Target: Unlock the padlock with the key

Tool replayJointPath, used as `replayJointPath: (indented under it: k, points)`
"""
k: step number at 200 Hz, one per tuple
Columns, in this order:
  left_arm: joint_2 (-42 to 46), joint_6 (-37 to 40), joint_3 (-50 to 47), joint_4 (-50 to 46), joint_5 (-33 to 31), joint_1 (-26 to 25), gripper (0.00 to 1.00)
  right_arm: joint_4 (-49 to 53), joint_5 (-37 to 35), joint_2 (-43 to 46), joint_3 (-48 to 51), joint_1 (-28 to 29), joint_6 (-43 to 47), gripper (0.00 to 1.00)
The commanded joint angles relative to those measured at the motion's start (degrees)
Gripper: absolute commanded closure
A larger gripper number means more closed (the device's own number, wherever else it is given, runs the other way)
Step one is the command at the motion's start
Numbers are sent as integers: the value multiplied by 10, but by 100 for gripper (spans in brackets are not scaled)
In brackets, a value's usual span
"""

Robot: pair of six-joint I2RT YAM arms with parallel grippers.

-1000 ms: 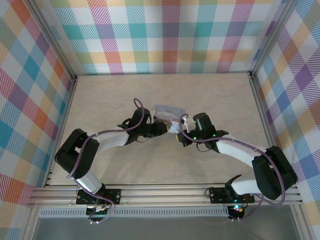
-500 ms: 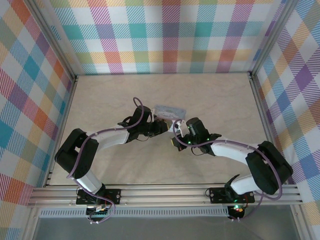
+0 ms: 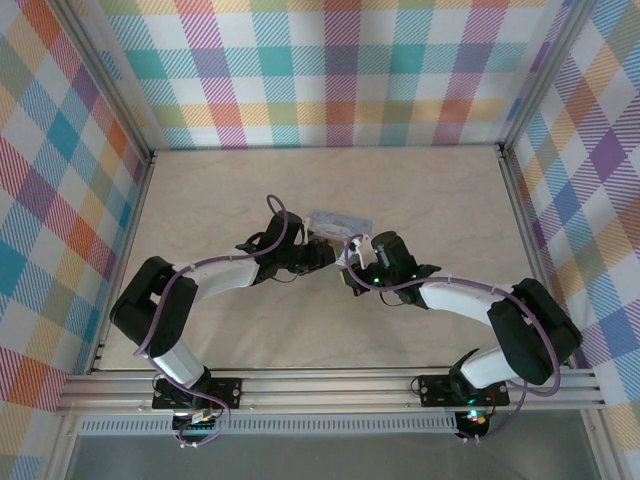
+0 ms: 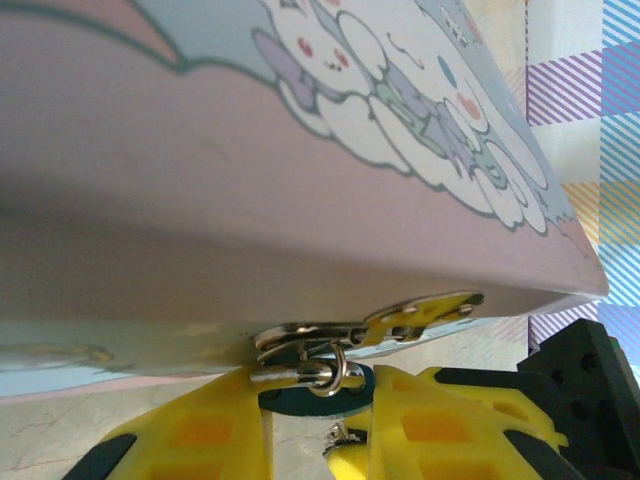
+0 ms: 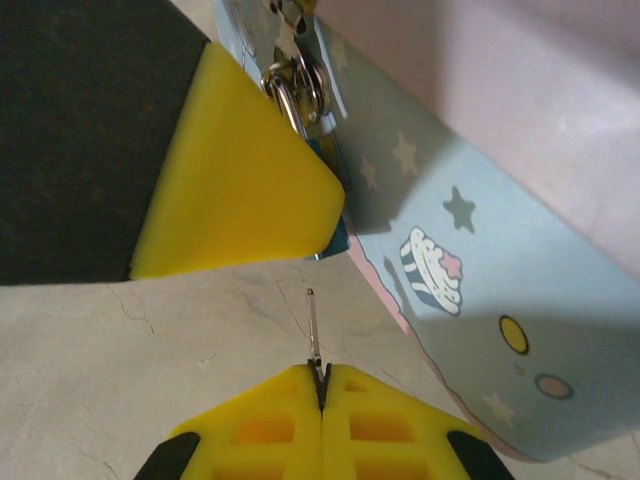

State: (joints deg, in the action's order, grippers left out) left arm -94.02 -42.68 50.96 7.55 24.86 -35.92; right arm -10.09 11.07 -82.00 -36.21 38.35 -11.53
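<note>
Close wrist views of a small lock hanging from a cartoon-printed tin (image 4: 250,180). The padlock (image 4: 300,398) hangs by its silvery shackle from the tin's hasp (image 4: 400,318). The left gripper (image 4: 320,405) has its yellow fingers set narrowly either side of the padlock's blue body, and they appear to pinch it steady. The right gripper (image 5: 320,385) has its fingers pressed fully together on the key (image 5: 312,330). The key's thin blade sticks straight out from the fingertips and points up at the padlock's underside. The blade tip sits just below the lock and apart from it, slightly off to one side, so insertion likely needs a short forward push along the blade's own line.
</note>
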Motion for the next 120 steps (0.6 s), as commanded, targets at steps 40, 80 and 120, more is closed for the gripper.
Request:
replayJointPath:
  k: [40, 80, 120]
  points:
    - [2, 1, 18, 19, 14, -6, 77, -20, -4, -15, -25, 3, 1, 98]
    - [2, 1, 16, 20, 14, -6, 78, -27, -11, -18, -23, 4, -4, 98]
    - [3, 1, 15, 19, 13, -6, 78, -38, -13, -16, -22, 4, -5, 98]
